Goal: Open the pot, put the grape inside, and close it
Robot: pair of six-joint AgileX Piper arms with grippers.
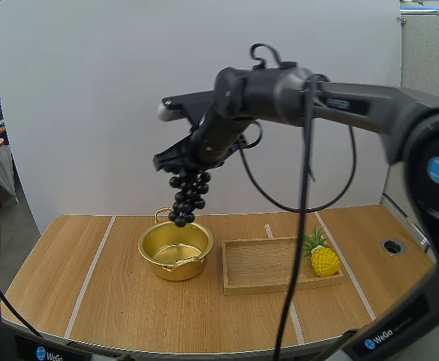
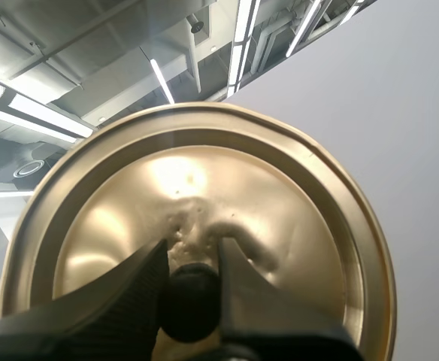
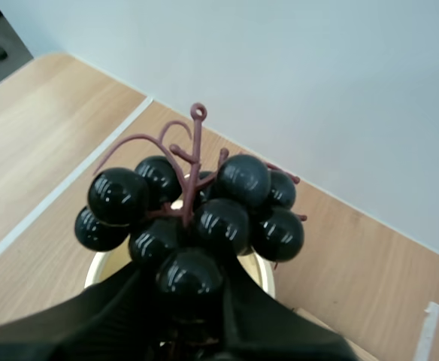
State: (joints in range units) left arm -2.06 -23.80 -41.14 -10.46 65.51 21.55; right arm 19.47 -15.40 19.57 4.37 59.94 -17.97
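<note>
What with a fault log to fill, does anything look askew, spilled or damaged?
Nothing spilled. Only the round gold metal lid, held by its black knob in the left gripper, looks dented around that knob. The right gripper holds the bunch of black grapes over the open gold pot.

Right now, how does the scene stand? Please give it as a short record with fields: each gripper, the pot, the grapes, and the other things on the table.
left gripper: shut on the black knob of the gold lid
right gripper: shut on the grapes
grapes: dark bunch, hanging just over the pot, not inside it
pot: gold, open, on the table
tray: wooden, right of the pot, apart from it
pineapple: small, in the tray at its right end
</note>
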